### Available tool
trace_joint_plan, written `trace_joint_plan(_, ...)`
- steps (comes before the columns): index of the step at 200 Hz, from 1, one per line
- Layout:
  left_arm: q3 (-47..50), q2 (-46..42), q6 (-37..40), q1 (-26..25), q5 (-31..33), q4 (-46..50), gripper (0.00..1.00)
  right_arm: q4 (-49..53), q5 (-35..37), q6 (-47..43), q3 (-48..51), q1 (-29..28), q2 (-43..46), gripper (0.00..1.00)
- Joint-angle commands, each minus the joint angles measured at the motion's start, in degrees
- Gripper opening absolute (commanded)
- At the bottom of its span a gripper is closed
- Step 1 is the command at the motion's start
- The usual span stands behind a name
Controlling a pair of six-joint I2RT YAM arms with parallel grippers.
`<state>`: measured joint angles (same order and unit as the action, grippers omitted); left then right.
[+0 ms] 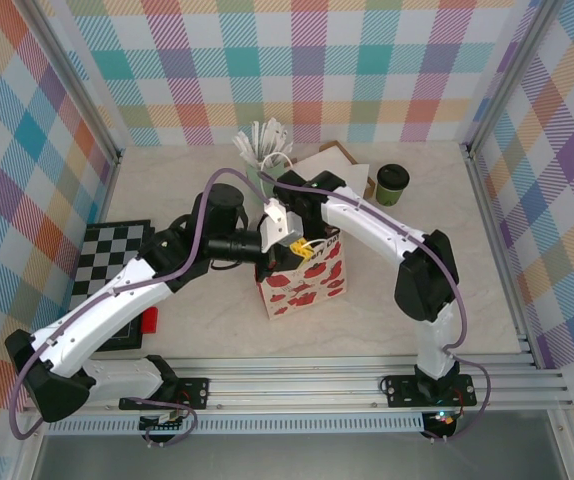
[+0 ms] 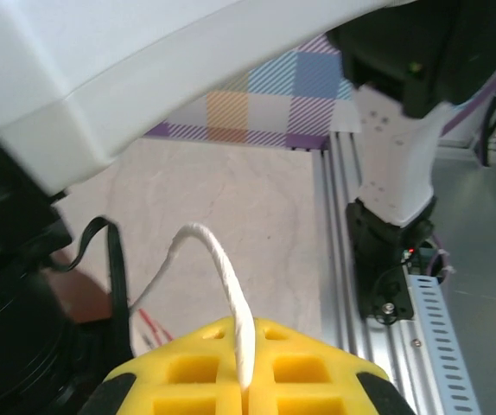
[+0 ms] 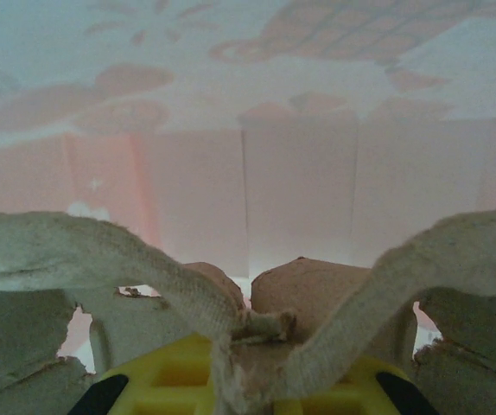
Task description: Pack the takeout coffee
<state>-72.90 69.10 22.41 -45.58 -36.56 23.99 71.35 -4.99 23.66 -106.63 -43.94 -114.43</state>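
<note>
1. Top external view, far left: I saw a checkerboard (image 1: pixel 112 255) lying flat on the table, with a small red block (image 1: pixel 149 320) at its near right corner.
2. Left wrist view: my left gripper (image 2: pixel 246 385) had its yellow pads pressed together on the white rope handle (image 2: pixel 224 277), which looped up out of the closed jaws.
3. From above, a pale green cup of white-wrapped sticks (image 1: pixel 264 150) stood behind both wrists, toward the back wall.
4. The white bag with red prints (image 1: pixel 307 285) stood upright in the middle of the table, and both wrists met over its mouth.
5. Right wrist view: my right gripper (image 3: pixel 248 376) was down inside the bag, clamped on the centre ridge of a grey pulp cup carrier (image 3: pixel 58 251). The bag's pinkish walls rose just behind it.
6. The takeout coffee (image 1: pixel 392 182) stood upright on the table with its black lid on. It was to the right of the bag and further back, outside the bag and well apart from both grippers.
</note>
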Motion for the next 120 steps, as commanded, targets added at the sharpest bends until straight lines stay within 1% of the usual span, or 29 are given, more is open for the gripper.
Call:
trace_joint_plan(1,0.1,-0.5,0.9,-0.7,-5.3,-0.2,0.02,1.7,0.6,1.7,-2.1,-0.4,-1.2,0.0)
trace_joint_plan(15,0.1,0.3,0.5,-0.7,-4.3,-0.7,0.08,1.2,1.0,1.4,-1.5,-0.4,-1.2,0.0)
trace_joint_plan(31,-0.7,1.7,-0.2,-0.7,-3.1,-0.2,0.18,-0.4,2.5,0.6,0.5,-0.7,-0.5,0.0)
trace_joint_plan(43,-2.0,2.3,-0.3,-0.6,-0.9,2.2,0.21,-2.2,2.7,-0.2,2.6,-0.8,0.5,0.0)
trace_joint_plan(47,-2.4,2.1,-0.4,-0.6,0.2,2.9,0.24,-2.7,2.6,-0.6,3.2,-0.9,0.9,0.0)
trace_joint_plan(55,-2.5,1.1,-0.7,-0.5,2.7,3.6,0.33,-3.4,2.4,-1.4,4.1,-0.9,1.5,0.0)
trace_joint_plan(65,-1.0,-1.4,-1.3,0.0,6.7,3.0,0.51,-3.7,2.5,-2.0,4.7,-1.0,2.2,0.0)
trace_joint_plan(75,2.3,-5.1,-3.4,1.1,11.0,-0.4,0.66,-3.7,2.4,-3.1,4.9,-1.1,2.8,0.0)
trace_joint_plan(80,4.1,-7.1,-5.1,1.9,13.9,-2.5,0.75,-3.5,2.6,-3.3,5.1,-1.2,3.1,0.0)
trace_joint_plan(85,5.8,-8.9,-7.1,2.9,16.7,-4.7,0.81,-3.7,2.7,-3.6,5.2,-1.3,3.4,0.0)
trace_joint_plan(97,9.2,-12.8,-12.3,7.0,21.9,-9.2,0.9,-4.4,2.8,-4.0,6.2,-1.3,4.4,0.0)
trace_joint_plan(105,10.6,-14.5,-16.1,10.1,24.2,-11.0,0.93,-5.0,2.8,-4.0,6.7,-1.3,4.9,0.0)
trace_joint_plan(120,11.7,-15.4,-24.1,16.7,28.3,-11.7,0.96,-6.3,2.7,-4.2,7.5,-1.4,5.7,0.0)
